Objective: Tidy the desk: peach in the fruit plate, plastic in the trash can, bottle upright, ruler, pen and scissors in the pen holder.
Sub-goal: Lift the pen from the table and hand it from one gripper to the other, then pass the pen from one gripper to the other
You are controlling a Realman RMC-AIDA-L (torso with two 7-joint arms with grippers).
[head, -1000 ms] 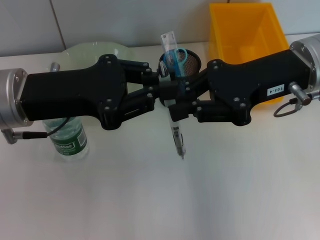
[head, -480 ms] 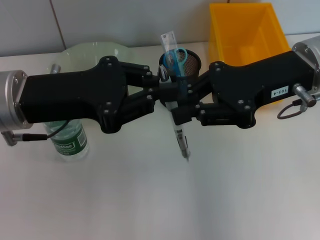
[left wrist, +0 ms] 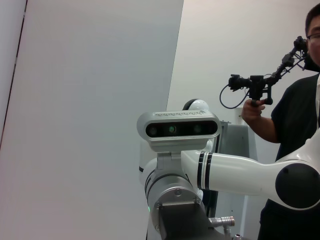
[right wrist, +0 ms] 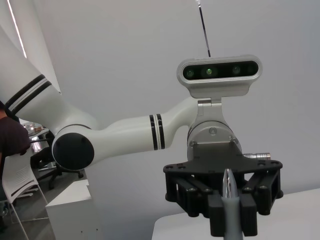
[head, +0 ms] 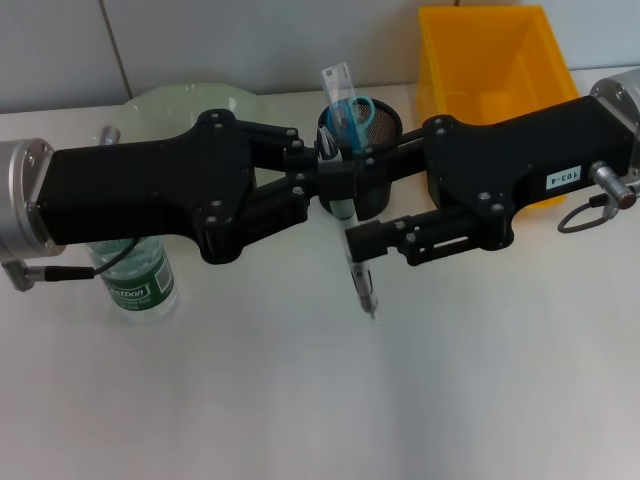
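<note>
The pen hangs over the table with its tip pointing at the front edge. My left gripper is shut on its upper end, just in front of the black mesh pen holder. The right wrist view shows that same grip on the pen. My right gripper faces it from the right and is open, with its fingers spread on either side of the pen. Blue scissors and the ruler stand in the holder. The bottle stands at the left, partly under my left arm. The peach and plastic are out of view.
A pale green fruit plate lies at the back left, largely hidden by my left arm. A yellow bin stands at the back right. The left wrist view shows my right arm and a person.
My right gripper has opened and let go of the pen. The left gripper keeps hold of it, and the pen's tip has shifted slightly to the right.
</note>
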